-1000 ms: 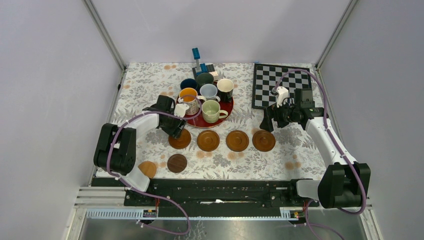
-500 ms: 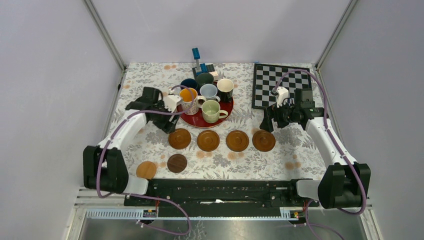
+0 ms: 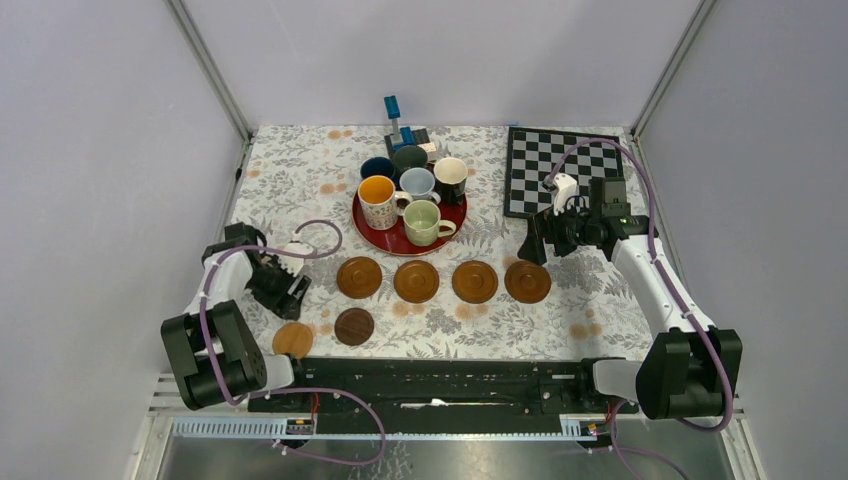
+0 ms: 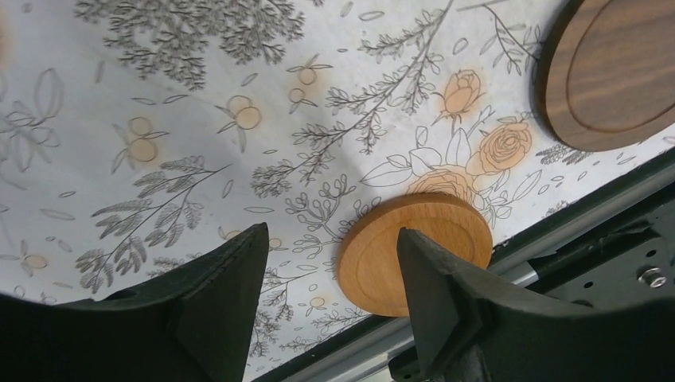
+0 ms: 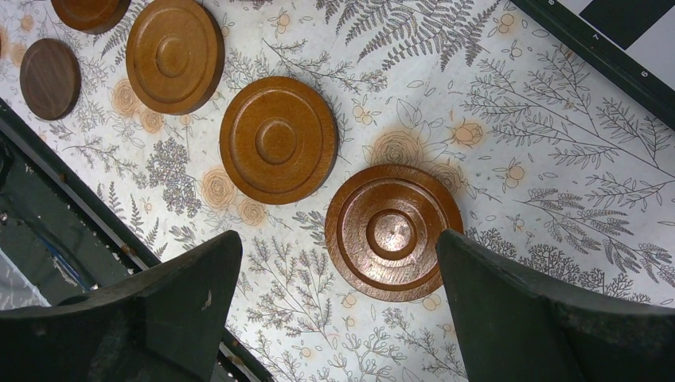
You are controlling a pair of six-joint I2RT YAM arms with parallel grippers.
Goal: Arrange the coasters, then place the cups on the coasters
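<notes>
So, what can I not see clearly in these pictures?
- Top view: nearer cups hide the sides of the dark blue cup and the dark grey-green cup.
- Top view: the blue object behind them is too small to identify.
- Left wrist view: the frame edge cuts the dark coaster; a finger covers part of the tan coaster.
- Right wrist view: the corner cuts off the chessboard.

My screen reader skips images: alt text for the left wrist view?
Open left gripper hovers near a light tan round wooden coaster at the edge of the floral tablecloth; a darker brown round wooden coaster lies at upper right.
</notes>
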